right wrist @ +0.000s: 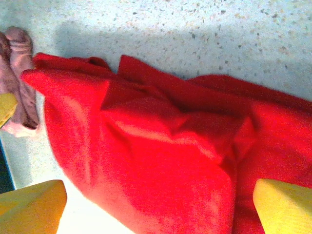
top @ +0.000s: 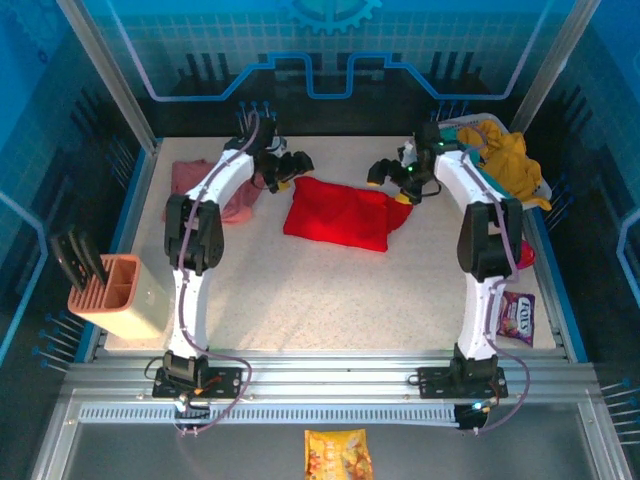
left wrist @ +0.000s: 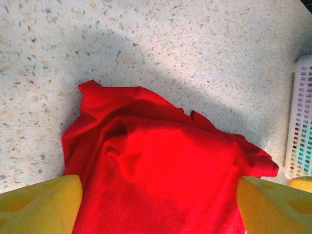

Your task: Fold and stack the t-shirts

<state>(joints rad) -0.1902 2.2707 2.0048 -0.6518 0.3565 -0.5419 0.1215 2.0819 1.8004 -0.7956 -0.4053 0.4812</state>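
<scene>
One red t-shirt point(top: 338, 212), one pink t-shirt point(top: 190, 178), both on table point(top: 350, 290).

Both arms reaching forward, left gripper point(top: 292, 166) spread wide, right gripper point(top: 383, 171) likewise

A: How many shirts are counted?
B: Two — one red shirt point(top: 338, 212), one pink shirt point(top: 205, 185).
A: What else is counted?
B: One white basket point(top: 487, 122), one yellow cloth point(top: 512, 160), one orange holder point(top: 125, 300), one purple packet point(top: 516, 313), one yellow packet point(top: 337, 455).

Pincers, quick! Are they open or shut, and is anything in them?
Left pincer: open, holding nothing, over the red t-shirt.
Right pincer: open, holding nothing, over the same shirt.
</scene>
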